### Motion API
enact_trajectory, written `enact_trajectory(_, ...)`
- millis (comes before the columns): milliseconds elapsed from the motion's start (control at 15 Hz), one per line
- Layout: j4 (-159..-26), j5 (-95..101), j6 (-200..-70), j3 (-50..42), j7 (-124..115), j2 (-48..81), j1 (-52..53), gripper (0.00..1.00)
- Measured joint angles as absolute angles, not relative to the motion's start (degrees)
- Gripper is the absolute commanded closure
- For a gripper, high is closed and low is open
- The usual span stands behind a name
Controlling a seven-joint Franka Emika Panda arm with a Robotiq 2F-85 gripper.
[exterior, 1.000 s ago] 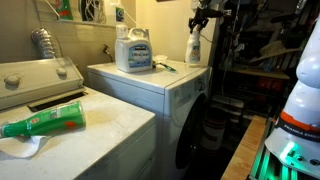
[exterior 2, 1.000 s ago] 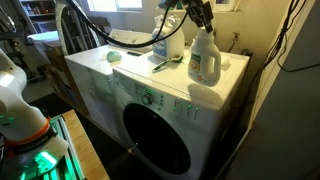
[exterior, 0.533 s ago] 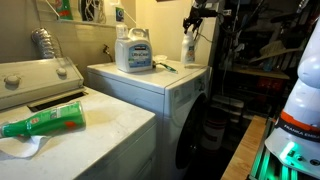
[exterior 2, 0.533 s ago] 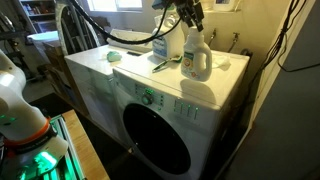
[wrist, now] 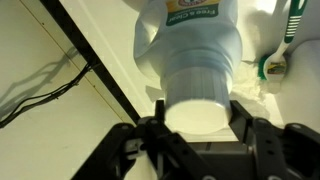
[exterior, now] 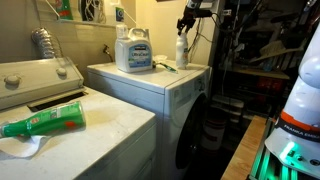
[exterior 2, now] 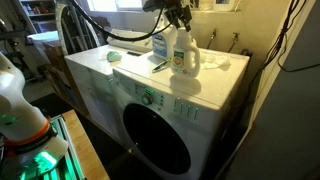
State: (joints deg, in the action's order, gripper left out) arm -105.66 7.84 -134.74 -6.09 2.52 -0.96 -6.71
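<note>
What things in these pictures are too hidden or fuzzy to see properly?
- White bottle label: wrist view, blurred and cut by the top edge; too small in both exterior views.
- Bottle's bottom: wrist view, cut off by the top edge; whether it rests on the front-load machine is unclear.
- Detergent jug: an exterior view, partly behind the bottle.
- Gripper fingers: an exterior view, too small and dark to separate.

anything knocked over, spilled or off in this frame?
One thing: the green bottle lies on its side, partly on a white cloth, atop the dryer. No spill visible. The gripper holds the white bottle upright by its cap over the washer.
</note>
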Motion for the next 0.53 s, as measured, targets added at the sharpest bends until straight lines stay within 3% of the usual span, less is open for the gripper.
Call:
enact_trajectory(400, -106.22, 7.12, -135.51, -5.29, 6.92, -1.65, -5.59, 0.61)
enact_trajectory(467, -106.22, 6.42, -135.54, -5.29, 8.23, -1.65, -5.59, 0.36)
enact_trajectory(533, -106.22, 5.29, -135.5, -5.31, 9.28, -1.65, -5.6, 0.36)
